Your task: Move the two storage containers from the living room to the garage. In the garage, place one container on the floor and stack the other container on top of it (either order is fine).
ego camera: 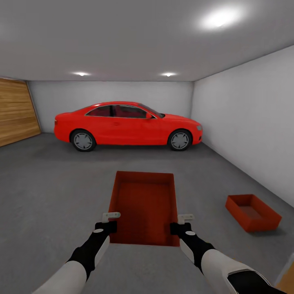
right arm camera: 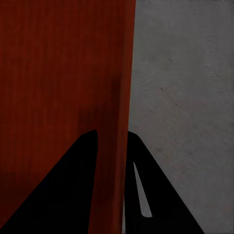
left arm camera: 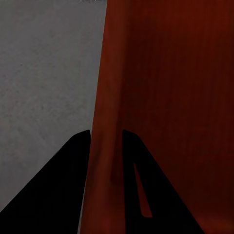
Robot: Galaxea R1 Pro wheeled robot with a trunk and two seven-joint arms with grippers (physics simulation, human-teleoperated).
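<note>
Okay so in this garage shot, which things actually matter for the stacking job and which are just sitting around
Part of the job:
- held storage container, its side walls pinched by the left end effector and the right end effector
- second storage container, resting on the floor to the right
- grey concrete floor

Just there:
- red car
- wooden door

Three ceiling lights [ego camera: 220,18] glow overhead, the nearest blooming into soft glare, and the garage sits evenly bright. Faint shadows pool under the red car [ego camera: 126,124] and beside the far container [ego camera: 253,212]. Wall lines bow toward the head view's edges. Both wrist views look dim, slightly soft, with fingers [left arm camera: 58,190] pure black silhouettes.
</note>
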